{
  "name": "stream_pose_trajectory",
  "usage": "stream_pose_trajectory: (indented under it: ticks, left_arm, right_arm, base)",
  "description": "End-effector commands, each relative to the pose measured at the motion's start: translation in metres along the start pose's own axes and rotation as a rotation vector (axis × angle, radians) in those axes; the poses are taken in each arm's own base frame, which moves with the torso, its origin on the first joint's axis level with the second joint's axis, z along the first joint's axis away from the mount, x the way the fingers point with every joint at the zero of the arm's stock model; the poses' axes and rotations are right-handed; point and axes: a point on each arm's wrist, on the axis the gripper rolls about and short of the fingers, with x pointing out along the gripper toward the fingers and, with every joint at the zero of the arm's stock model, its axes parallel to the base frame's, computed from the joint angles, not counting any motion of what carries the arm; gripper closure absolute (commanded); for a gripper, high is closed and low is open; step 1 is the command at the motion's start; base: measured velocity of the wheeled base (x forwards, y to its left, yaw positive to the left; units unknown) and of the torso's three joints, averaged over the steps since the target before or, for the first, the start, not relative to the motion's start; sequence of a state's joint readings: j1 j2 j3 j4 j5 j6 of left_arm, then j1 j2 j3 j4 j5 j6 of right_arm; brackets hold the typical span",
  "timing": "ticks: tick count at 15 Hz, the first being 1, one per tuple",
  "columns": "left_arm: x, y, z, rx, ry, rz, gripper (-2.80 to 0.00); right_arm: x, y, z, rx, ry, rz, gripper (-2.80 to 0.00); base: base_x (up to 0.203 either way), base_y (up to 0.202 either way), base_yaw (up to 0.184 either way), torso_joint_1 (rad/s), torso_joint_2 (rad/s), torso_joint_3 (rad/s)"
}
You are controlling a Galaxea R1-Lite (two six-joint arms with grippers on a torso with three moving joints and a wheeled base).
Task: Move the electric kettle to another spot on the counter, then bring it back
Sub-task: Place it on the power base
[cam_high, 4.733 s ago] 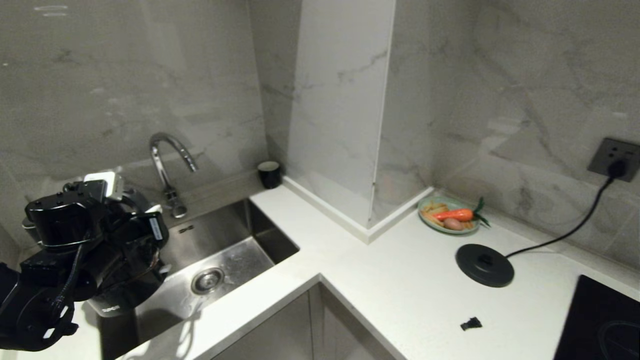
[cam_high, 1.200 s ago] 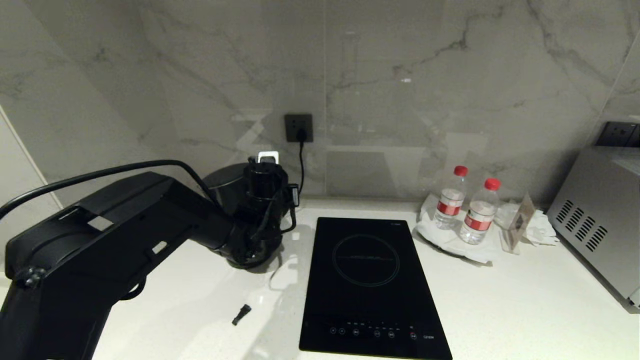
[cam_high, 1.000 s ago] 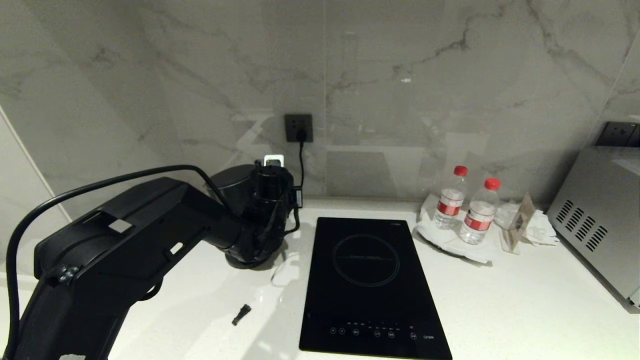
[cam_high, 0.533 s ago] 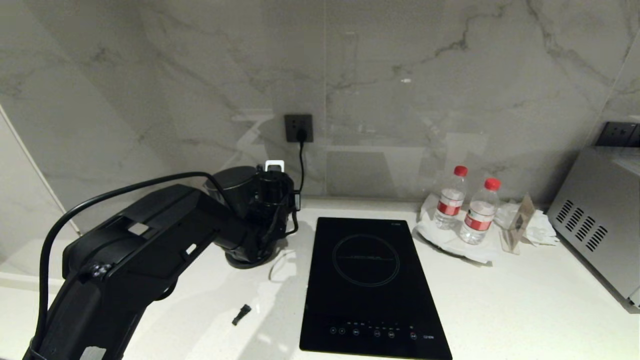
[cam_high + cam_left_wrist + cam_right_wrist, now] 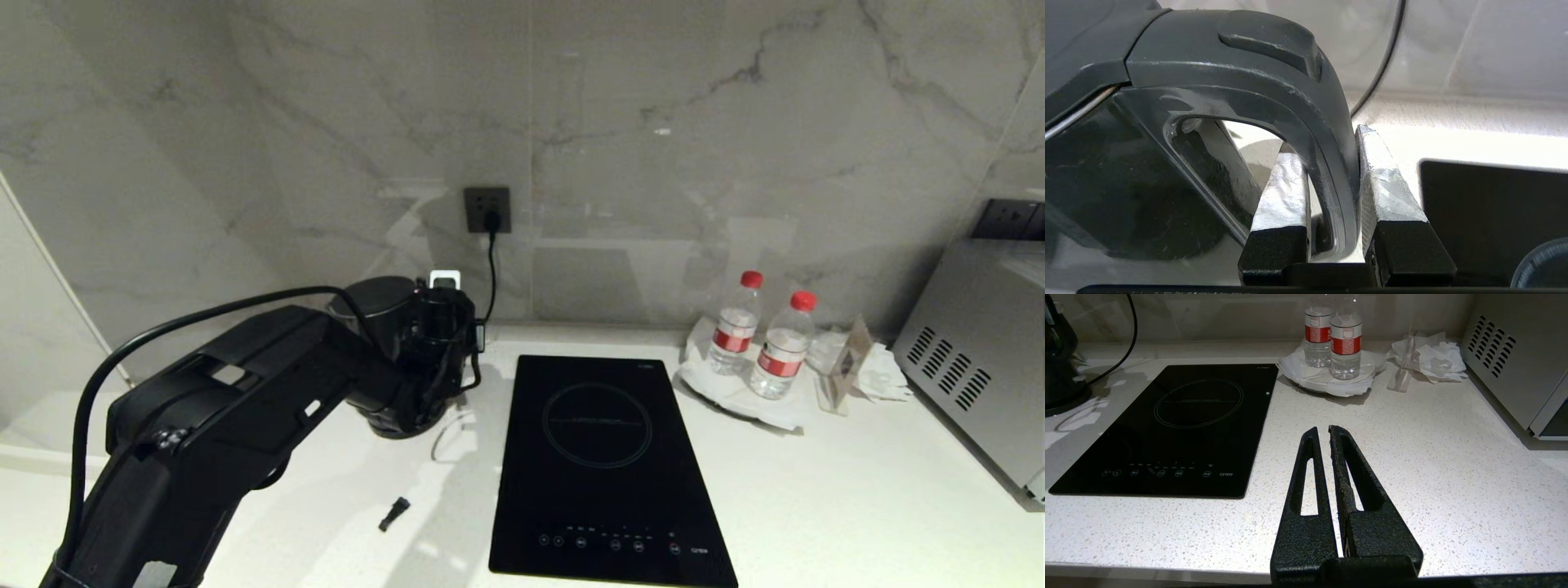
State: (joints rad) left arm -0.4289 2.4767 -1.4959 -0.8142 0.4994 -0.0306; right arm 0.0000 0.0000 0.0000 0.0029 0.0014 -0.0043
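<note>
L end effector [image 5: 1327, 179] gripping kettle handle [image 5: 1306, 106]

Grey-veined marble wall panels [image 5: 653, 122] behind, glossy, with pale reflections. Dark wall socket [image 5: 487, 209] at centre with a black plug and cord hanging down. Second socket plate [image 5: 1012, 218] at far right, above a silver vented appliance [image 5: 971, 359]. Dim, cool lighting
</note>
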Motion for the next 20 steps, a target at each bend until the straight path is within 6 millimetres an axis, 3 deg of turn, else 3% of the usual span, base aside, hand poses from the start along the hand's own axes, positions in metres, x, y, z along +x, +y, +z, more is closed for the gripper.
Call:
stream_pose_trajectory:
  ticks: [1, 11, 12, 20]
  left_arm:
    - [-0.002, 0.003, 0.001, -0.001, 0.003, 0.008, 0.00]
    - [-0.019, -0.009, -0.010, 0.017, 0.020, -0.020, 0.00]
    - [-0.021, -0.011, -0.008, 0.017, 0.017, -0.025, -2.80]
    - [-0.033, -0.006, -0.014, 0.034, 0.056, -0.031, -2.80]
  right_arm:
    - [0.000, 0.000, 0.000, 0.000, 0.000, 0.000, 0.00]
    - [0.000, 0.000, 0.000, 0.000, 0.000, 0.000, 0.00]
    - [0.000, 0.000, 0.000, 0.000, -0.001, 0.000, 0.00]
    - [0.000, 0.000, 0.000, 0.000, 0.000, 0.002, 0.00]
  base:
    - [0.000, 0.000, 0.000, 0.000, 0.00, 0.000]
    - [0.000, 0.000, 0.000, 0.000, 0.00, 0.000]
    - [0.000, 0.000, 0.000, 0.000, 0.00, 0.000]
    - [0.000, 0.000, 0.000, 0.000, 0.00, 0.000]
